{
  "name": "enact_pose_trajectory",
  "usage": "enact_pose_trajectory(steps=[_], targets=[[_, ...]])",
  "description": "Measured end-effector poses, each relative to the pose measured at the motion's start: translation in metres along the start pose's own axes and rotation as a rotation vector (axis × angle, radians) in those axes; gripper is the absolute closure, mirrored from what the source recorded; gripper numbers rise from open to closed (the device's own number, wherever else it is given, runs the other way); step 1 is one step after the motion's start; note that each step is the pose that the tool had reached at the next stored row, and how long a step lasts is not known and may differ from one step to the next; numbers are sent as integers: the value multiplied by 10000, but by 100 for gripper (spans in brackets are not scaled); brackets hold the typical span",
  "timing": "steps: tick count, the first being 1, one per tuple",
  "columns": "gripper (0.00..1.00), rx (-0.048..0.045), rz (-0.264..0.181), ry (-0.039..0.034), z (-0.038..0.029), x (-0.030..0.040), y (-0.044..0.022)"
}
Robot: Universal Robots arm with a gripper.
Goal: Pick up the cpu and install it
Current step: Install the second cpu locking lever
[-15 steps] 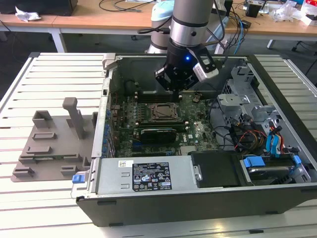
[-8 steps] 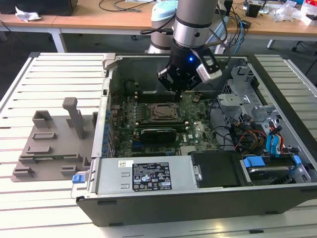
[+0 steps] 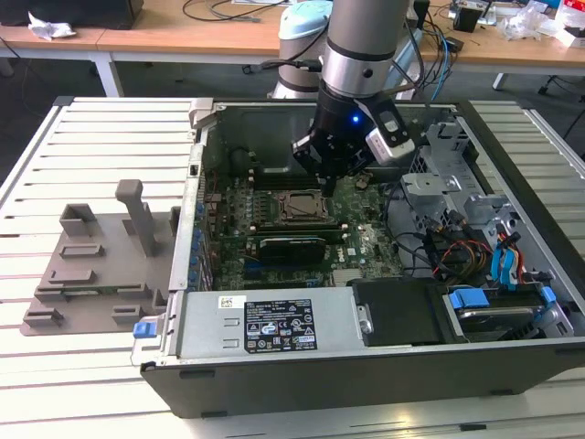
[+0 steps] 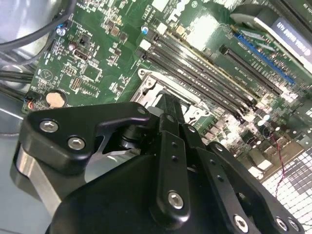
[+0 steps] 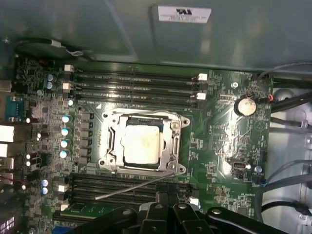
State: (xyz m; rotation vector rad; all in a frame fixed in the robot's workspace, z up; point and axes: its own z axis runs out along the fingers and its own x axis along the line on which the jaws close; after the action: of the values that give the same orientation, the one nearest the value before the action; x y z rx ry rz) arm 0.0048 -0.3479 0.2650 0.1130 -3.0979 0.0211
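Little print can be read. A white label [image 3: 279,326] with black print sits on the power supply [image 3: 265,327] at the case's front edge; another white label [image 5: 184,13] is on the case wall above the motherboard [image 5: 214,141].

Sits in the socket frame [image 5: 142,142] on the motherboard [image 5: 219,141]: the cpu [image 5: 141,145], between two banks of memory slots [image 5: 136,83]. Hangs above it, inside the computer case [image 3: 274,375]: the gripper [image 3: 331,155]. Lies outside the case, toward the exterior view's left: a plastic tray [image 3: 96,265].
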Motion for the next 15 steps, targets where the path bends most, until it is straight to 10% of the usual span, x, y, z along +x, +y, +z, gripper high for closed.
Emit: enact_pose_trajectory(steps=[4,11,15], targets=[[89,-156,-6,-11,28,56,-126],[89,-1056,-43,-77,67,186,-288],[89,-1084,-44,-79,149,280,-292]])
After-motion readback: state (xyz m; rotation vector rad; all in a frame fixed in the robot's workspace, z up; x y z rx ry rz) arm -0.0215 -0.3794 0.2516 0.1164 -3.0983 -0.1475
